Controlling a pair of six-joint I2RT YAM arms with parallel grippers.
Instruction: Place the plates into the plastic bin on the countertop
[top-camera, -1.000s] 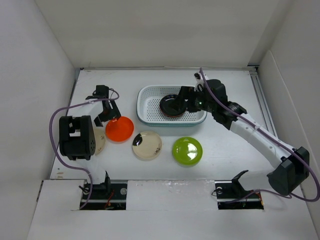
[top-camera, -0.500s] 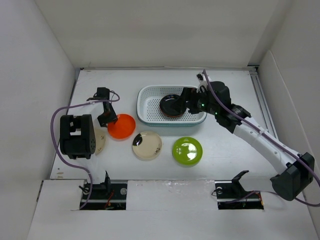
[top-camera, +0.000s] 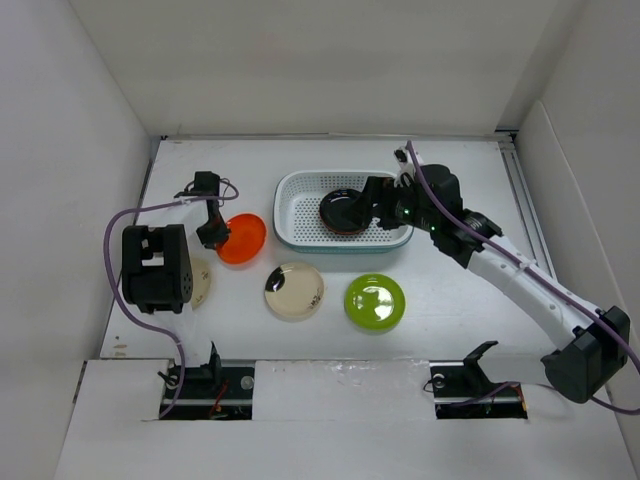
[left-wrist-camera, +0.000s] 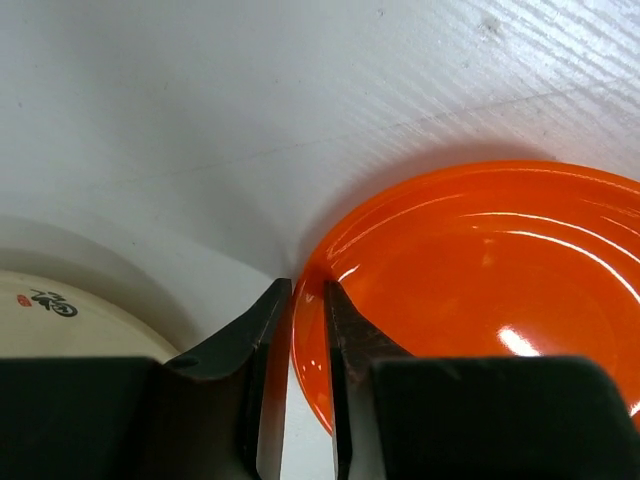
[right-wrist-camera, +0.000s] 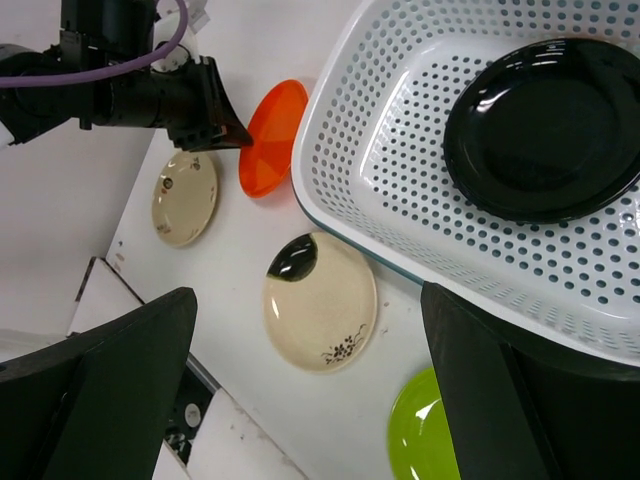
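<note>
My left gripper (top-camera: 216, 236) is shut on the near-left rim of an orange plate (top-camera: 243, 238). In the left wrist view both jaws of this gripper (left-wrist-camera: 308, 292) pinch that orange plate's (left-wrist-camera: 480, 290) edge, which looks tipped off the white countertop (top-camera: 450, 290). The white perforated plastic bin (top-camera: 297, 215) holds a black plate (top-camera: 345, 210). My right gripper (top-camera: 374, 204) hangs open over the bin's right end, holding nothing. On the countertop lie a tan plate with a black patch (top-camera: 294, 290), a lime green plate (top-camera: 375, 301) and a second tan plate (top-camera: 200, 285), half hidden by the left arm.
White walls close in the countertop on the left, back and right. The left arm's black body (top-camera: 152, 270) stands over the left edge. The right wrist view shows the bin (right-wrist-camera: 400, 150), the tan plate (right-wrist-camera: 320, 300) and the green plate (right-wrist-camera: 425, 440) below.
The left gripper has shut on the orange plate's rim, and the plate has shifted away from the near edge and tipped. The right arm drew back slightly, staying open.
</note>
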